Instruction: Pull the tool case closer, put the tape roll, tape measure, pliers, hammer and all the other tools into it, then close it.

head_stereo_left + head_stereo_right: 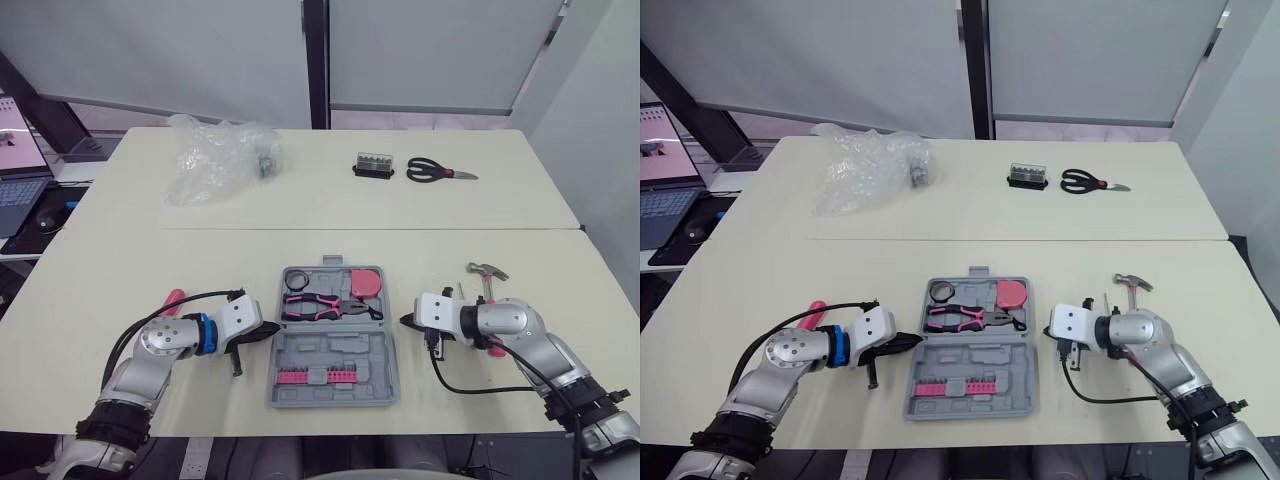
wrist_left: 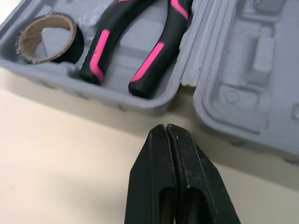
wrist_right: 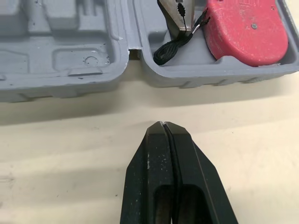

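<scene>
Though my arm half hides the hammer (image 1: 487, 271), the tool case (image 1: 350, 350) holds tape roll (image 1: 297, 283), pliers (image 1: 318, 306), tape measure (image 1: 366, 283); left gripper (image 2: 166, 128) and right gripper (image 3: 163, 125) fingers pressed together.

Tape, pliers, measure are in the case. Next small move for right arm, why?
Probably open the right gripper and swing it back to the steel-headed, pink-handled hammer: it is shut and empty beside the open grey plastic tool case, and the hammer lies outside it by that forearm.
</scene>
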